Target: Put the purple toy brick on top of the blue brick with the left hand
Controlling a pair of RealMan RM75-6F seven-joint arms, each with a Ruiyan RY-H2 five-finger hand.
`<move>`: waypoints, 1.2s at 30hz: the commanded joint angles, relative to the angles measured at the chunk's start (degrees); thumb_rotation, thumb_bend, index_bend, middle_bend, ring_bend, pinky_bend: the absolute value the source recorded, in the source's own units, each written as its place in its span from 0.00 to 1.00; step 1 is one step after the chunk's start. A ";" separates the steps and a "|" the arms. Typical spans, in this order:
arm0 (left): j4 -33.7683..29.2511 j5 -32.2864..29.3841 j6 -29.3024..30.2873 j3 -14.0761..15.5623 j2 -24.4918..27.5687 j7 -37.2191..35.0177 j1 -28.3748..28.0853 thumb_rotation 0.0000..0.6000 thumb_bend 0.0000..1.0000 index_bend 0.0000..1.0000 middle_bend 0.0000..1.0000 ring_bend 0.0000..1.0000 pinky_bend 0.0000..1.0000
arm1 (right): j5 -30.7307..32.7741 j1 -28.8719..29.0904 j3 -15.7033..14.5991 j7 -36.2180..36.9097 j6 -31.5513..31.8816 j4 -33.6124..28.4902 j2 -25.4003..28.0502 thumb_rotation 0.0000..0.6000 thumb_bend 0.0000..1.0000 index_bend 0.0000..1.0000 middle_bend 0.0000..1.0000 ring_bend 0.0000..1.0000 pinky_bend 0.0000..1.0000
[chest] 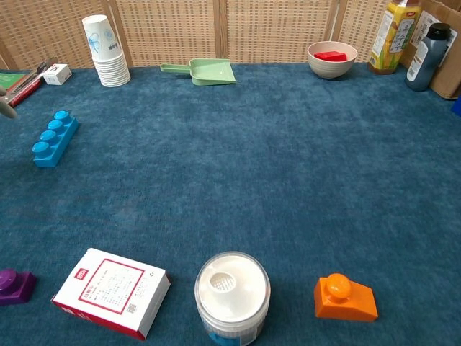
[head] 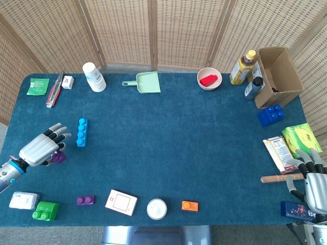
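Blue carpet covers the whole table (head: 168, 138), and the folding screen (head: 153, 30) stands behind its far edge. At the far right corner the cardboard box (head: 276, 76) lies open; its inside is too dark to read. The left arm is cut off at the left edge in the head view, and the chest view catches only a fingertip there.

The left hand (head: 40, 149) hangs over the left edge area, palm down, fingers reaching toward the far side. Tucked under it is the purple toy brick (head: 58, 157), partly hidden, so the hand grips it from above. The blue brick (head: 82, 131) lies just beside the hand, toward the table centre, and the purple one is not touching it. The right hand (head: 316, 184) rests at the near right corner, partly out of frame; fingers apart, holding nothing.

Near the far edge, the white bowl (head: 209, 78) holds a red piece (head: 208, 79). The stack of paper cups (head: 94, 76) stands toward the far left corner. A second purple brick (head: 85, 200) lies near the front edge.
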 commanded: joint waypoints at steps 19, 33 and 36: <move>2.23 -3.92 -11.02 -2.93 -5.73 1.41 -5.54 1.00 0.32 0.67 0.16 0.02 0.00 | 0.95 -1.56 0.21 1.06 1.94 0.34 1.08 1.00 0.40 0.36 0.19 0.04 0.19; -0.35 -5.43 -13.47 -4.59 -7.46 2.40 -8.32 1.00 0.32 0.66 0.15 0.02 0.00 | 1.61 -2.73 0.26 2.38 3.00 0.89 1.56 1.00 0.40 0.36 0.19 0.04 0.19; -1.31 -6.20 -14.31 -5.33 -7.79 3.18 -9.08 1.00 0.32 0.65 0.15 0.02 0.00 | 1.73 -3.06 0.26 2.92 3.30 1.20 1.63 1.00 0.40 0.36 0.19 0.04 0.19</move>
